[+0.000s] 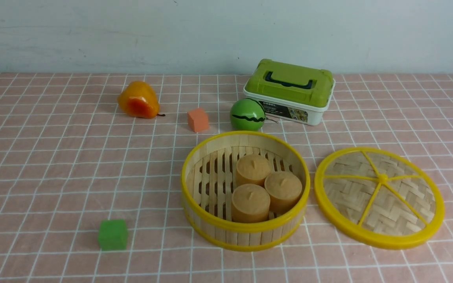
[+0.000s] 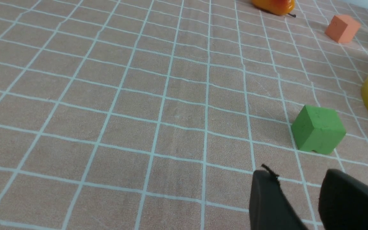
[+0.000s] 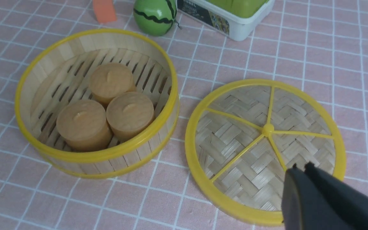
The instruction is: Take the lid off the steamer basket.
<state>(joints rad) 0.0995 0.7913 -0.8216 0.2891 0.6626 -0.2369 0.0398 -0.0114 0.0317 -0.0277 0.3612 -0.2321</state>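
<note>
The lid (image 1: 380, 198) lies flat on the checked pink tablecloth (image 1: 53, 177), just to the right of the open steamer basket (image 1: 246, 236) and not touching it, so the removal looks complete. The right gripper (image 3: 301, 166) hovers short of the lid with jaws closed on nothing. The left gripper (image 2: 295, 174) hangs near a green cube (image 2: 318, 129) with jaws parted and empty, and the next move probably calls only for drawing both arms clear. Counted: one lid, one basket holding three tan cylinders (image 1: 282, 186), one green cube, one orange cube (image 1: 197, 120), one orange pear (image 1: 138, 100), one green striped ball (image 1: 247, 114), one white box (image 1: 289, 92) with green cover.
</note>
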